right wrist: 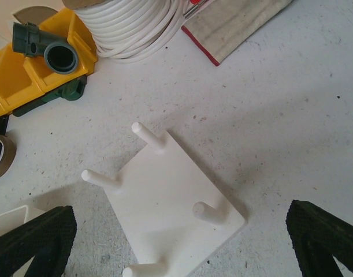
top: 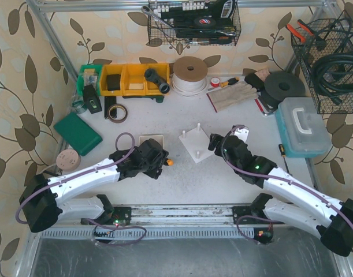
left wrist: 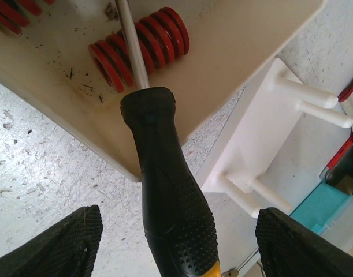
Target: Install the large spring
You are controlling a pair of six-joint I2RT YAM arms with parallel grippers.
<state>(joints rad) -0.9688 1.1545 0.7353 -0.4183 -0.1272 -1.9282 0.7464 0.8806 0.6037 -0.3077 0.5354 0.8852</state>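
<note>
A thick red spring [left wrist: 138, 49] lies in a cream tray [left wrist: 234, 52], and a second red spring [left wrist: 11, 14] shows at the frame's top-left corner. A black-handled screwdriver [left wrist: 173, 196] has its shaft resting across the first spring. My left gripper [left wrist: 177, 234] is open, its fingers either side of the handle with gaps on both sides. In the top view the left gripper [top: 159, 157] sits at the tray [top: 152, 140]. The white four-peg base [right wrist: 173, 208] lies below my right gripper [right wrist: 179, 231], which is open and empty. From above, the right gripper [top: 218, 142] is beside the base [top: 196, 144].
Yellow bins [top: 133, 78] holding a grey pipe fitting [right wrist: 52, 49], a white cord spool [top: 189, 74], a tape roll [top: 116, 112], a green box [top: 78, 133] and a cloth [top: 231, 95] lie at the back. A teal toolbox [top: 300, 127] stands right.
</note>
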